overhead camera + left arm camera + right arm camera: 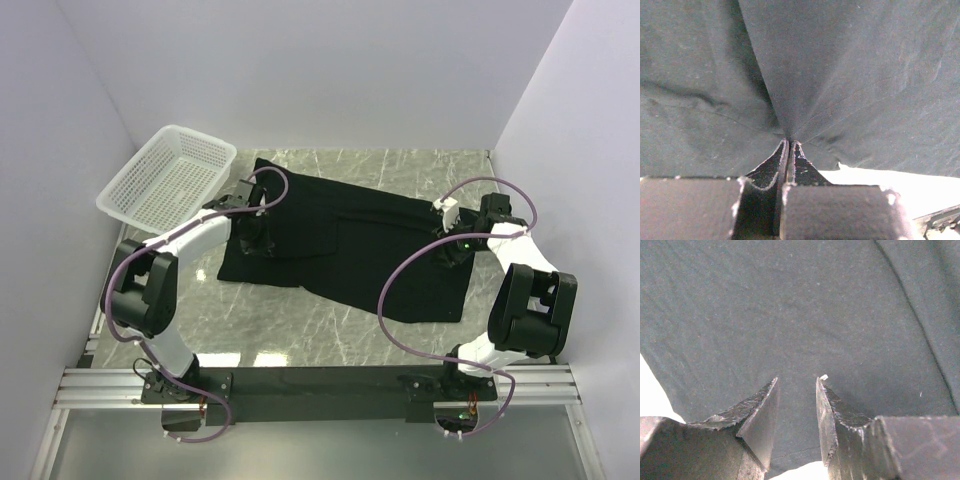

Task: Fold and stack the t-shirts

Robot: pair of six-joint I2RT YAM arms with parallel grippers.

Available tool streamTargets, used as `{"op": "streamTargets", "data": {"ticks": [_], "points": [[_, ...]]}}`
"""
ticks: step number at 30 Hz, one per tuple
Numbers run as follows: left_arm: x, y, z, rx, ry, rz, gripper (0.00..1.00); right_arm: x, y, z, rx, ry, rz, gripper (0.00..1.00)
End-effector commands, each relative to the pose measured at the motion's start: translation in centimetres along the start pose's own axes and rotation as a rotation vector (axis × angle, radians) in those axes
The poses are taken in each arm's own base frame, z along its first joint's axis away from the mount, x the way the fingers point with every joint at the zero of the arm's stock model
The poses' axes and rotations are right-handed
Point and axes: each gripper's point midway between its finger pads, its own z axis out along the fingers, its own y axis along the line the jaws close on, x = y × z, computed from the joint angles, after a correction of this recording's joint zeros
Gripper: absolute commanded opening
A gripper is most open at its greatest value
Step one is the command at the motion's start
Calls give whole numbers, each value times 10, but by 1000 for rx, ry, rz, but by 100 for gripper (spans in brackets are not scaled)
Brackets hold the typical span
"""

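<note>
left end effector (790, 143) pinches soft, creased black t-shirt (360, 240) cloth.

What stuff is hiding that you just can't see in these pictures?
- Top view: the fingertips of the left gripper, covered by its own wrist above the black t-shirt.
- Top view: how many shirts lie there; black layers blend together.
- Left wrist view: the t-shirt's edges, mostly cut off by the frame.
- Right wrist view: the white basket, outside the frame.
</note>
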Motion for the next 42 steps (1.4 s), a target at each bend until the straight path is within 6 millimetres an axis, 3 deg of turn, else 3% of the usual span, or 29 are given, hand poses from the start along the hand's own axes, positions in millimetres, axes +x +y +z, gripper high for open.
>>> {"op": "streamTargets", "data": {"ticks": [1,9,20,25,28,29,32,33,36,38,42], "points": [[-4,6,-13,-15,-31,3,1,-7,-3,-3,21,-34,-22,43],[-16,22,-13,-49,-50,-7,1,-5,-5,-4,32,-27,-23,43],[-13,25,-20,-39,-47,-9,1,-4,-11,-3,66,-23,-11,43],[-8,24,-12,-18,-13,-11,2,-9,-20,-4,97,-23,-22,43],[-13,21,-19,-7,-39,-1,21,-14,-31,-6,124,-16,-47,43],[-17,20,-23,-8,-62,6,37,-16,-38,-9,143,-7,-60,43],[-40,18,-54,0,-195,19,58,-21,-52,-10,166,11,-87,44],[-50,17,-71,15,-254,21,61,-23,-55,-10,173,13,-97,44],[-66,23,-94,28,-361,11,69,-30,-68,-10,192,20,-98,44],[-69,31,-98,32,-383,-4,71,-32,-74,-11,198,22,-89,44],[-57,64,-87,4,-351,-78,71,-32,-65,-15,179,19,-87,45]]}}
